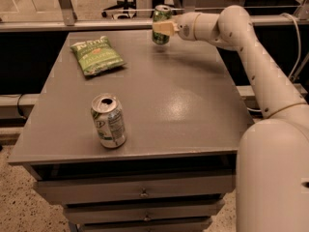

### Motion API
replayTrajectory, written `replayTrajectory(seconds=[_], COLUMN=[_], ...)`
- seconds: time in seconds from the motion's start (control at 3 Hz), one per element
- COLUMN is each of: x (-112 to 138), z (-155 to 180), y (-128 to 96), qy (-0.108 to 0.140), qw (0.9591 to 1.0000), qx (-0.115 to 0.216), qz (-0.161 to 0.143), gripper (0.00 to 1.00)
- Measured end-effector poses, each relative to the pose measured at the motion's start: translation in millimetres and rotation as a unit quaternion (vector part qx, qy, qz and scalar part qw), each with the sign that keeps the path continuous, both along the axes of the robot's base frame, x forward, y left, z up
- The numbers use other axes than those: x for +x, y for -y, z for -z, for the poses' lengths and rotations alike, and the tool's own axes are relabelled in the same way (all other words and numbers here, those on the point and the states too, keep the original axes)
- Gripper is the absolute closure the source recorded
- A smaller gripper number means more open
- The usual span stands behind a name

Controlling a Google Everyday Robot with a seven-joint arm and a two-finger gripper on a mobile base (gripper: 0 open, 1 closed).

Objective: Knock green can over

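Note:
The green can (pixel 161 36) stands near the far edge of the grey table (pixel 193 105), roughly upright with a slight lean, its silver top showing. My gripper (pixel 164 27) reaches in from the right at the can's mid-height, and its cream tip lies across the can's front, touching it. The arm (pixel 231 28) stretches back to the right and down to the robot's body at the lower right.
A flat green chip bag (pixel 96 57) lies at the table's far left. A white-and-silver can with green marks (pixel 108 121) stands upright near the front left edge. Drawers sit under the tabletop. A rail runs behind the far edge.

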State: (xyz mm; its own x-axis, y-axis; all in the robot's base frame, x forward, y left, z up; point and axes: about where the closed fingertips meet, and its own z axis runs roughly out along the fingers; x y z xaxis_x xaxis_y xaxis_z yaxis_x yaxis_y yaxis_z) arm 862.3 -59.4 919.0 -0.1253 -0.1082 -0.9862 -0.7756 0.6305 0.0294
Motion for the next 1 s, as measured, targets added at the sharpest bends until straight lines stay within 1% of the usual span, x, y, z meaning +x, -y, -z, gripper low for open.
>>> replayTrajectory(seconds=[0.33, 0.67, 1.0], x=[-35.4, -75.6, -119.9], z=[-10.1, -17.3, -13.1], y=[13.7, 16.4, 14.8], qy=[0.006, 0.017, 0.024], qw=[0.9986, 0.9902, 0.9599], qx=[-0.045, -0.116, -0.24], qz=[-0.027, -0.076, -0.143], gripper=[1.0, 1.0, 1.0])
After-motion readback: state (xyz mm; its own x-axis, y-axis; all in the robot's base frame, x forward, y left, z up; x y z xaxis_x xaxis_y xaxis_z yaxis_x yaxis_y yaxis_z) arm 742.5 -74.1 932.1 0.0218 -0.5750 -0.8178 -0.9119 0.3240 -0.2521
